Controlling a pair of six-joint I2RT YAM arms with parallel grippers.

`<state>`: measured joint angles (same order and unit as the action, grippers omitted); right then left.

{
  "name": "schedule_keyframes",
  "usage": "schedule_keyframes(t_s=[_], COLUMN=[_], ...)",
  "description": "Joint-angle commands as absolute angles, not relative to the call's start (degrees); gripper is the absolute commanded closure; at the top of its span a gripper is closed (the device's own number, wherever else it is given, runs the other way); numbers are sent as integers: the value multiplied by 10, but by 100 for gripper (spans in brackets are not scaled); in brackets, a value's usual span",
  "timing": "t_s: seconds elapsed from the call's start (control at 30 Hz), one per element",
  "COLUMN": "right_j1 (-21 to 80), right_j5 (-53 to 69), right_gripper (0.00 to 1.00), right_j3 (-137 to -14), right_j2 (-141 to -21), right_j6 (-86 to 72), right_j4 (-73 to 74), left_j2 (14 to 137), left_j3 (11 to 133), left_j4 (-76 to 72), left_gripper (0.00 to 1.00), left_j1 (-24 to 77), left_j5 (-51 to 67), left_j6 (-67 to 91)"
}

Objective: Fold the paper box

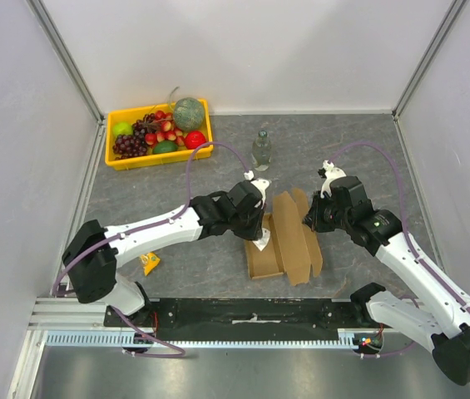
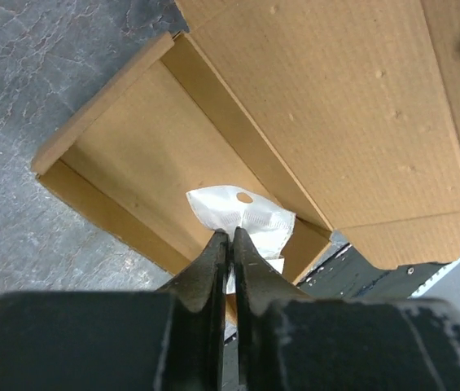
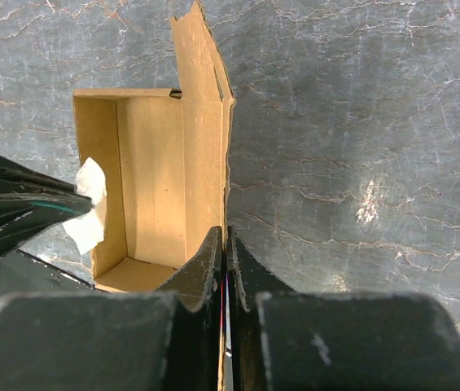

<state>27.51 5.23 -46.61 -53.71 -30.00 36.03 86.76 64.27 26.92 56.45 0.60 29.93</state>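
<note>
The paper box (image 1: 295, 243) lies open in the middle of the table, a brown cardboard tray (image 3: 158, 175) with its lid (image 2: 335, 106) standing up along the right side. My left gripper (image 1: 261, 235) hangs over the tray's left wall, shut on a small white packet (image 2: 246, 213) with a punched hole. The packet (image 3: 89, 208) sits just inside that wall. My right gripper (image 1: 309, 221) is shut on the top edge of the raised lid (image 3: 205, 122), fingertips (image 3: 213, 244) pinching the cardboard.
A yellow crate (image 1: 109, 138) of fruit stands at the back left. A clear bottle (image 1: 261, 150) is upright behind the box. A small yellow packet (image 1: 150, 263) lies near the left arm's base. White walls close in both sides.
</note>
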Motion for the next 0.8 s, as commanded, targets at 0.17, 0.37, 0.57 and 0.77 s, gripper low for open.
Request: schedule_keyframes(t_s=[0.17,0.37,0.57,0.77], right_j1=[274,274,274,279], right_j5=[59,53,76,99], right_gripper=[92,93,100,100], right_j3=[-479,-509,-585,-679], right_j2=[-541,-571,-627,-714], right_j6=[-292,-258,-171,-94], right_j4=[352,379,429,470], left_j2=[873,817,687,582], left_j3=[643,629,548,485], left_j4=[231,233,214,192], left_gripper=[47,38,35,30], left_j1=[570,563,494,382], left_j5=[4,-54,-77,-33], left_j6=[325,325,333,328])
